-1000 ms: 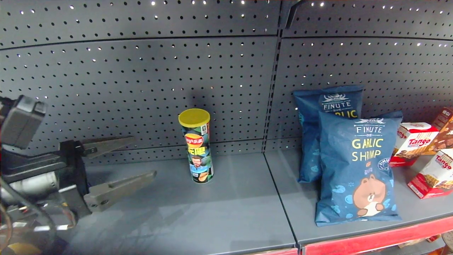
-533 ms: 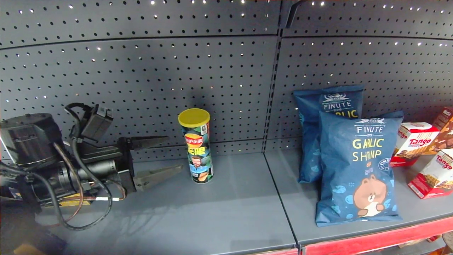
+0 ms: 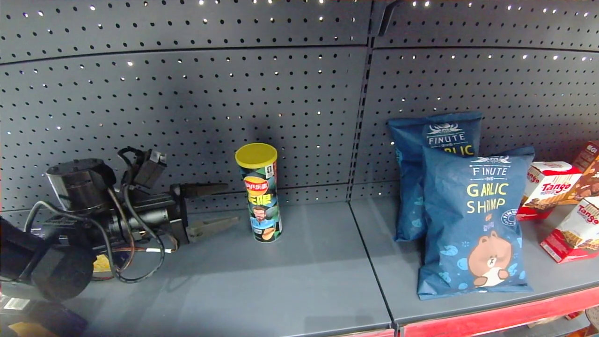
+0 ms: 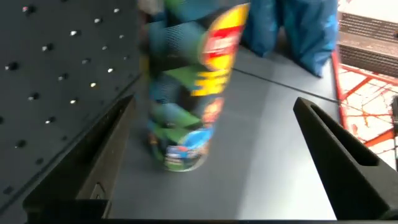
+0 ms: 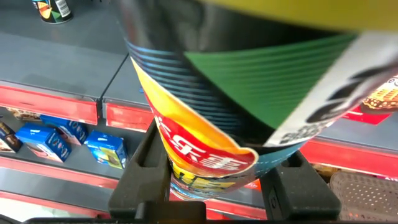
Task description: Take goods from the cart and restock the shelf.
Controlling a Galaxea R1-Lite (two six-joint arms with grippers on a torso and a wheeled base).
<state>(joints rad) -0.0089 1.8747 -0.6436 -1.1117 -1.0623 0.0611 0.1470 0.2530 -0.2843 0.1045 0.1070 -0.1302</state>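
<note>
A chips can (image 3: 260, 192) with a yellow lid stands upright on the grey shelf (image 3: 304, 281), near the pegboard back wall. My left gripper (image 3: 231, 204) lies low over the shelf just left of this can, open, its fingertips a little short of it. In the left wrist view the same can (image 4: 186, 93) stands ahead between the spread fingers (image 4: 102, 162), nearer the pegboard side. My right gripper (image 5: 221, 180) is shut on a second chips can (image 5: 249, 93), held away from the shelf front. The shelved can (image 5: 53, 9) shows far off there.
Two blue garlic shrimp bags (image 3: 472, 220) lean at the shelf's right half, with red-and-white wafer boxes (image 3: 557, 206) beyond them. A red shelf edge (image 3: 491, 318) runs along the front. Blue boxes (image 5: 50, 137) sit on a lower shelf. Bare shelf lies between can and bags.
My left arm has moved right and deeper onto the shelf, bringing its open gripper close to the standing can. The can and the bags have not moved.
</note>
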